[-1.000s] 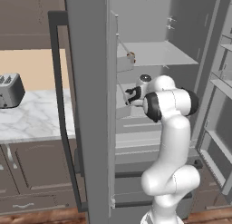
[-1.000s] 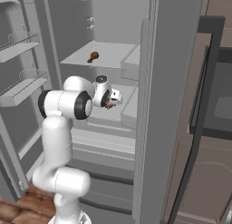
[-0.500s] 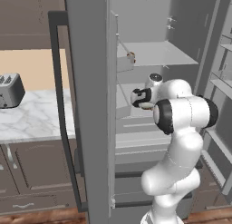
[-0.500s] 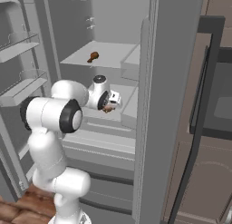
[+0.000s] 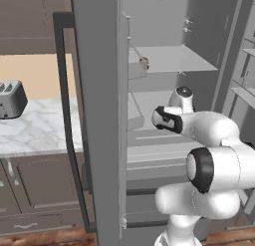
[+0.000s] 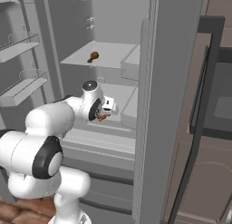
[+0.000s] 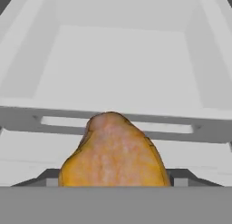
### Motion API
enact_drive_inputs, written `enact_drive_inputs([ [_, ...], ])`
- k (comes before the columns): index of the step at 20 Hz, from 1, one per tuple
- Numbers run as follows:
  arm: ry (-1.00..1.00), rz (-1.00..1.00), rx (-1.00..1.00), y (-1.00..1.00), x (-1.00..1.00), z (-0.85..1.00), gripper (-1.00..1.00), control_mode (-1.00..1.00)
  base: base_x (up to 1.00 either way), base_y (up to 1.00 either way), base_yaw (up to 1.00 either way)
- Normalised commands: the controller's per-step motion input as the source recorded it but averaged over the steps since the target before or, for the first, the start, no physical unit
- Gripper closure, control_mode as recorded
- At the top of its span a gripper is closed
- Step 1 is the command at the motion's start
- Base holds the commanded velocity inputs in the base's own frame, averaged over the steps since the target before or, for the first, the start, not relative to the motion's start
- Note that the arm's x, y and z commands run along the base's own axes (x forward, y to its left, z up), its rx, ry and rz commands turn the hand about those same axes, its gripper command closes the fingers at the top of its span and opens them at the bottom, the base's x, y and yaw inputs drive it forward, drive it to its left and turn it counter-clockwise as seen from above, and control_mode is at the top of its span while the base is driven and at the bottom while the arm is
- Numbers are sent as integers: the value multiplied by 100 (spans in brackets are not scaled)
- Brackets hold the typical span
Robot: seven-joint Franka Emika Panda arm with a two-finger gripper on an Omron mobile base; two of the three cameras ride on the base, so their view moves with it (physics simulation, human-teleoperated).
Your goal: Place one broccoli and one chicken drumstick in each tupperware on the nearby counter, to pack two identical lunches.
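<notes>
Currently the two-finger gripper (image 6: 105, 113) is clenched on a lumpy golden-orange chicken drumstick (image 7: 113, 153), held just in front of the open grey refrigerator's middle shelf (image 6: 108, 98). Compared with the frames half a second and one second back, the white arm has folded closer to its base and the wrist has drawn outward from the shelf, so the lift-out step appears complete. A second, darker brown drumstick (image 6: 93, 57) lies near the front edge of the upper shelf (image 6: 106, 53). The white marble counter (image 5: 35, 128), carrying a silver toaster (image 5: 11, 99), sits beyond the door (image 5: 97, 115); transfer there comes next.
</notes>
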Motion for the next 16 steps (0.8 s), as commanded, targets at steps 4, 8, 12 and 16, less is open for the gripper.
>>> enact_drive_inputs([
  [4,-1,0,0,0,-86,66,100,-100,0,0,0],
  [8,-7,0,-2,0,-93,74,100,-100,0,0,0],
  [12,-14,0,-2,0,-86,81,100,-100,0,0,0],
  [16,-13,0,-1,0,-75,76,100,-100,0,0,0],
])
